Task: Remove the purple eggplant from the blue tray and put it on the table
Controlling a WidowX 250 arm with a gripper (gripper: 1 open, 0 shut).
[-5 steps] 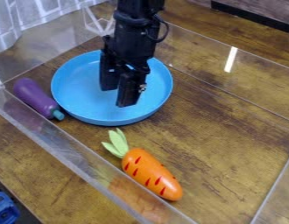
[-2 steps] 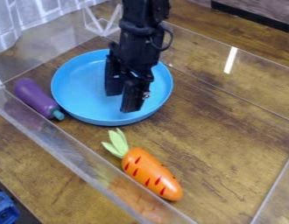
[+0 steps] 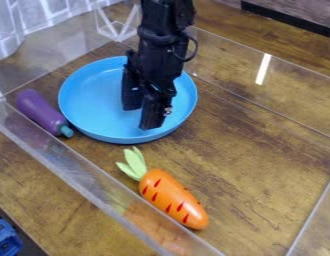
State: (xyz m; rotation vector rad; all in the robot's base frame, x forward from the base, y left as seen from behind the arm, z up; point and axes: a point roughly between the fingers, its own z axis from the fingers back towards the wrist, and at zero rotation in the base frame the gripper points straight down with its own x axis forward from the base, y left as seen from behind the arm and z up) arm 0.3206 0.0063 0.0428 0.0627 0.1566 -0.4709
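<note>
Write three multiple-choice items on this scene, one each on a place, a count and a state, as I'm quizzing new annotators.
1. Where is the eggplant?
A) In the middle of the tray
B) On the table beside the tray
C) Under the carrot

2. How many toy vegetables show?
A) Two
B) Four
C) Five

3. How does the carrot lie?
A) Standing on its tip
B) Gripped by the hand
C) On its side on the table

1 B: the eggplant lies outside the rim of the blue tray.
2 A: only the eggplant and the carrot show.
3 C: it lies lengthwise on the table, away from the hand.
</note>
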